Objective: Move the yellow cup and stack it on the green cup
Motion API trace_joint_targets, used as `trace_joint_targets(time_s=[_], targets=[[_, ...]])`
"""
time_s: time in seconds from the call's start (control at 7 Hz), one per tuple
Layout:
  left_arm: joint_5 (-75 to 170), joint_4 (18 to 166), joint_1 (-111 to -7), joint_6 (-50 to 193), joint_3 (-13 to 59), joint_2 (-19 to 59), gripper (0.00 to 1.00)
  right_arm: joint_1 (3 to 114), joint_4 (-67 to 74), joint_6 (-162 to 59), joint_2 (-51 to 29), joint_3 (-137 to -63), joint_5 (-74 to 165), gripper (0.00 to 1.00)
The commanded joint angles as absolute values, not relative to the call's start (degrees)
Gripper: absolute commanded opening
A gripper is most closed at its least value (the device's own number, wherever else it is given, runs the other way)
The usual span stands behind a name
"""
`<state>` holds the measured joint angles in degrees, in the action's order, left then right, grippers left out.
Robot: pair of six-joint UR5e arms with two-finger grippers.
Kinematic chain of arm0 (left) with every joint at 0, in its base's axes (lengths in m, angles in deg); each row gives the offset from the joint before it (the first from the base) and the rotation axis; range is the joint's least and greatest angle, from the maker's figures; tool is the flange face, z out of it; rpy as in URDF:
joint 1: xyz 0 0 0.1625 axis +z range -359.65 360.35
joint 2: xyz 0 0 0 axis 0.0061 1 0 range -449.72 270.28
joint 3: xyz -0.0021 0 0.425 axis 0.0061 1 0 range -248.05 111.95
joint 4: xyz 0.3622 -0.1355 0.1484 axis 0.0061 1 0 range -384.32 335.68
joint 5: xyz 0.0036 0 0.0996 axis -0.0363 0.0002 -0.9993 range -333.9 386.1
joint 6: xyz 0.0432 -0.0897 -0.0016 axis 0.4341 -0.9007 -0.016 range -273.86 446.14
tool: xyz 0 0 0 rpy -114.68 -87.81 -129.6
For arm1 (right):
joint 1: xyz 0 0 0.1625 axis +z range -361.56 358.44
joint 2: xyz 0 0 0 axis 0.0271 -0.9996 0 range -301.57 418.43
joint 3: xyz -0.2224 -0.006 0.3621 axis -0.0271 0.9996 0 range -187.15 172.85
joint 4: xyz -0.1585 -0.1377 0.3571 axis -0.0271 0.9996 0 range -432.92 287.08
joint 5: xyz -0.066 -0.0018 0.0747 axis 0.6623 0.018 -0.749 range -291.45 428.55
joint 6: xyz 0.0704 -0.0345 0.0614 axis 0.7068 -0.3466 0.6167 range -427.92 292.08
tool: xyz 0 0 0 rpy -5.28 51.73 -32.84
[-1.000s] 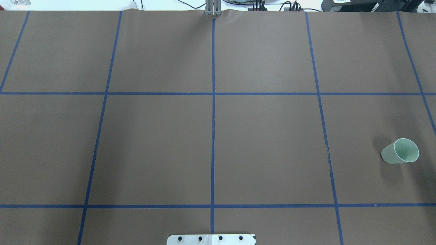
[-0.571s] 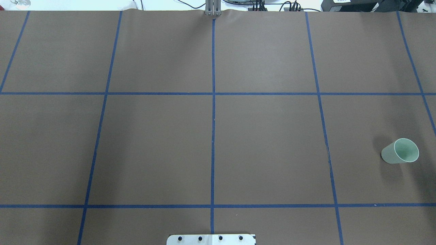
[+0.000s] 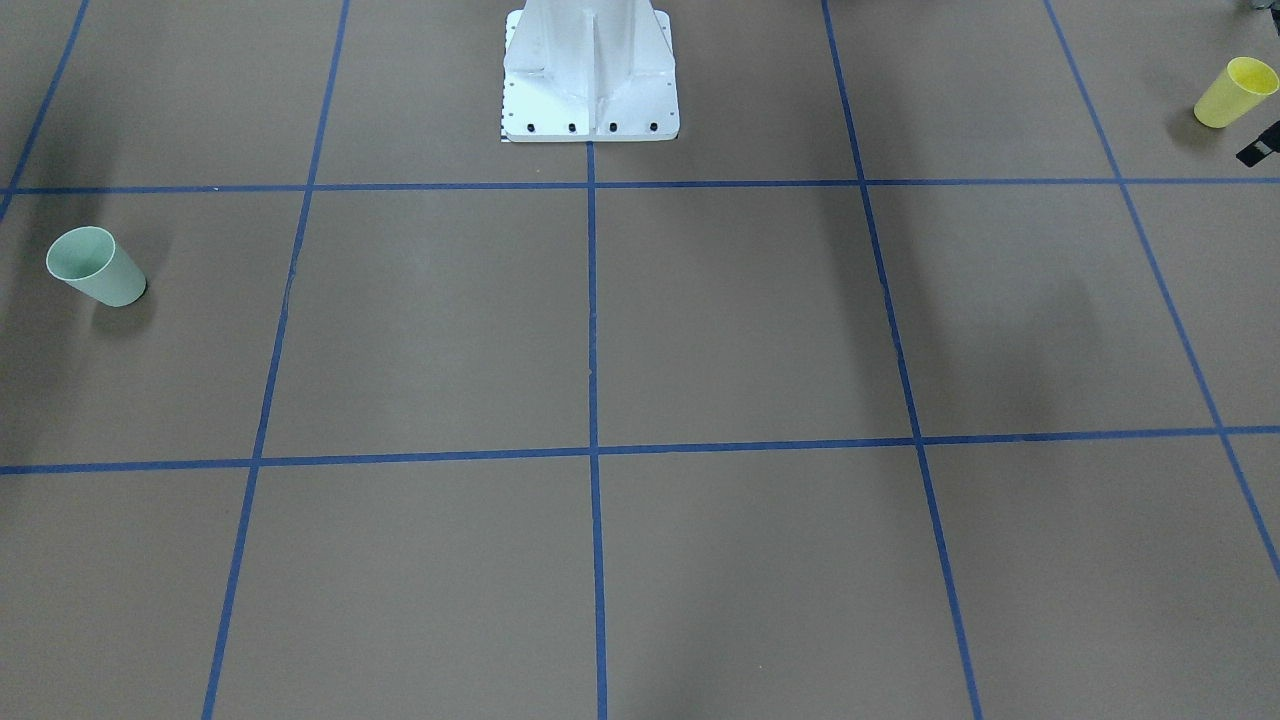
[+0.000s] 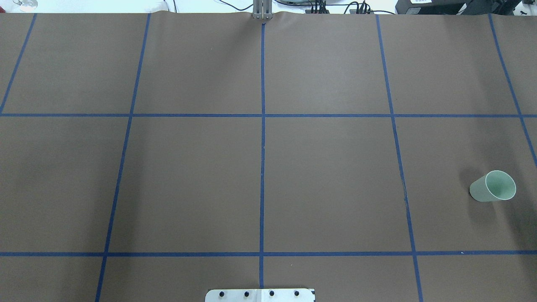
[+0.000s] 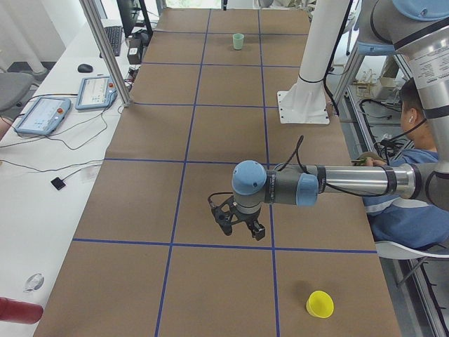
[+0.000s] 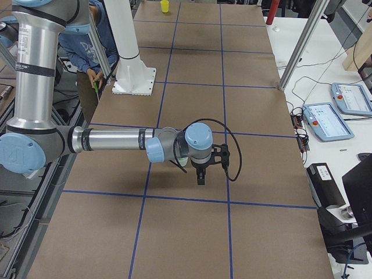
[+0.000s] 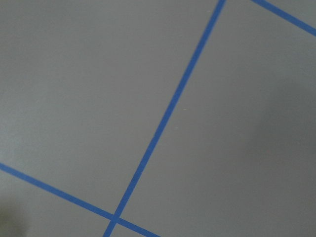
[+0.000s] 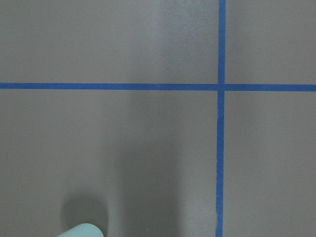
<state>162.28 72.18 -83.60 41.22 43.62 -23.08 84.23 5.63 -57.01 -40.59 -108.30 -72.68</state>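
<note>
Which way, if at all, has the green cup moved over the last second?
No. In the overhead view the green cup stands at the same spot to the right of the blue tape line.

Green cup point(image 8: 81, 230) cropped by the lower edge of the right wrist view, only a sliver shown; mostly masked by the right arm point(image 6: 116, 139) in the exterior right view. Left gripper point(image 5: 240, 230) and right gripper point(image 6: 200, 177) seen from the side only, both jaws open. Robot base point(image 3: 590, 90) cut by the upper edge of the front-facing view. Dark part point(image 3: 1258, 146) at that view's right edge cropped, unidentifiable
</note>
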Motion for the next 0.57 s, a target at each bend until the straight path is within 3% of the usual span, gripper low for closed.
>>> trace_joint_targets(time_s=[0.0,0.43], targets=[[153.6,76.0,-77.0,25.9,43.3,-23.2,1.00,84.2,4.9,-57.2,-41.0,-108.4,-73.6,1.00],[139.9,77.5,-71.6,10.4,43.3,-25.4,0.99,84.1,1.5,-57.2,-42.0,-108.2,-73.6,1.00]])
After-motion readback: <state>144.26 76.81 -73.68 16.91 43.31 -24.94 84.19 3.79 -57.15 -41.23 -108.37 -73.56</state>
